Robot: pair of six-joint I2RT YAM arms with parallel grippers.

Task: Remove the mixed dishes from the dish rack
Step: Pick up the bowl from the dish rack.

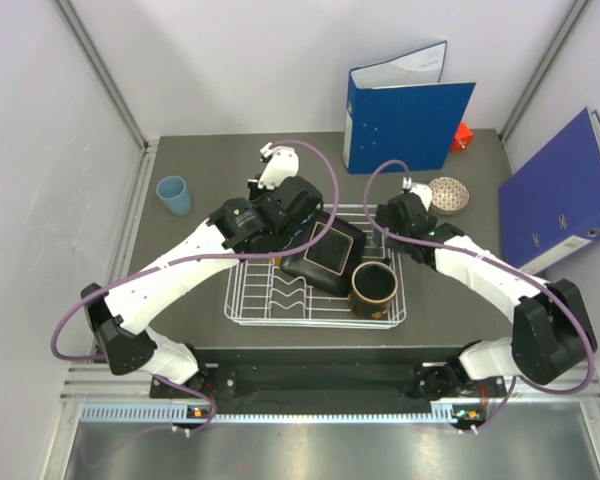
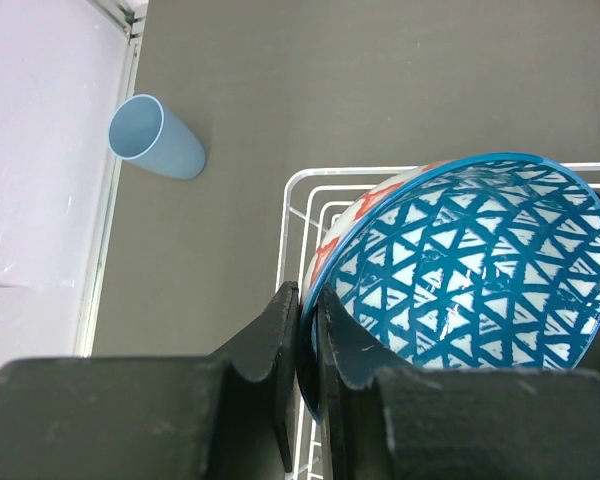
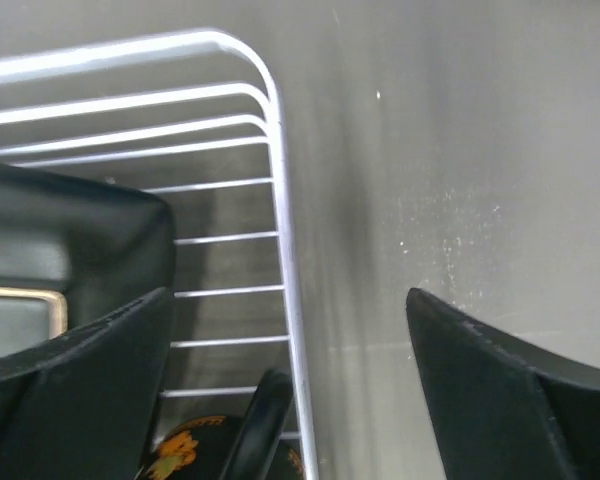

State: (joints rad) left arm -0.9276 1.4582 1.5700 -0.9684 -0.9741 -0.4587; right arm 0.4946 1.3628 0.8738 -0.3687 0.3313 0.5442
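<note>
At the far left corner of the dish rack (image 1: 265,300), the left gripper (image 2: 305,295) is clenched on the rim of the blue-and-white bowl (image 2: 470,270), one finger inside the wall and one outside. The bowl is held on edge, its patterned inside facing the wrist camera. It is clear of the wires.

The right gripper (image 3: 288,300) hangs over the rack's far right corner with its jaws spread wide and nothing between them.

Location of items:
- Black square plate (image 1: 325,250): in the rack, leaning across the middle.
- Dark brown mug (image 1: 373,285): upright in the near right part of the rack.
- Light blue cup (image 1: 174,195): out on the table (image 1: 210,165), well left of the rack.
- Small round dish (image 1: 449,193): out on the table, just beyond the rack's far right corner.

Assessment: the step in hand appears to be handing the bowl over to the right gripper. A rim pinch gives little hold against swinging. I recommend:
- Keep the bowl raised above the rack's side rail.
- Move it right at an even pace, toward the right gripper.
- Bring the right gripper up to it before letting go.
- Hold the left gripper closed until the right gripper has gripped the bowl.
</note>
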